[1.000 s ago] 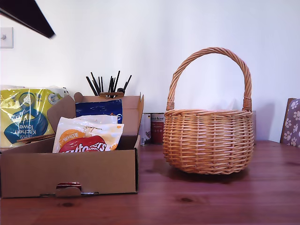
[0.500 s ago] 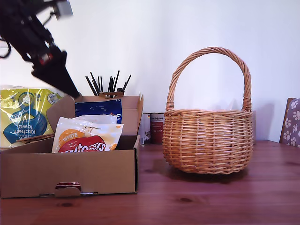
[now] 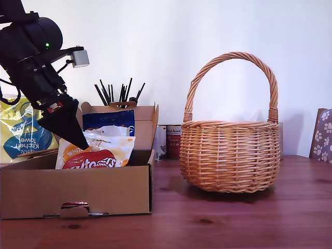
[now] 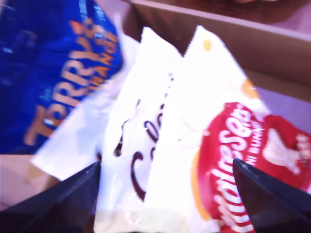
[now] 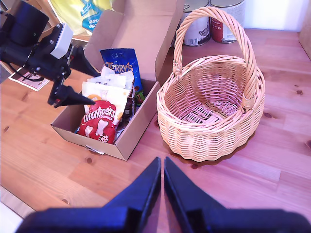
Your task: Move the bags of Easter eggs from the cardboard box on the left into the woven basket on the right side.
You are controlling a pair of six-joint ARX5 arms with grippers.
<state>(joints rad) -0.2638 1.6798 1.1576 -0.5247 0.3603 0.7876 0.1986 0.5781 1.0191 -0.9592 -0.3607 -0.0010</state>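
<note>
The cardboard box [image 3: 78,189] stands open at the exterior view's left with three bags of Easter eggs upright in it: a white-orange one with a red logo [image 3: 98,155] in front, a cream one with dark script [image 4: 141,155] behind it, and a dark blue one with gold lettering [image 3: 109,119] at the back. My first gripper [image 4: 166,162] is open, its fingers straddling the cream and white-orange bags just above them. The woven basket [image 3: 231,155] sits empty at the exterior view's right. My second gripper [image 5: 162,165] hangs shut high above the table in front of the box [image 5: 131,136] and the basket [image 5: 209,141].
A yellow-blue kitchen towel pack [image 3: 21,129] lies behind the box. Two tins [image 3: 174,140] and a holder of black sticks [image 3: 119,93] stand by the wall. A paw-print cushion [image 3: 322,135] shows at the exterior view's right edge.
My first arm has swung down from the exterior view's upper left, and its gripper is now at the bags in the box. The white-orange bag has shifted slightly.
</note>
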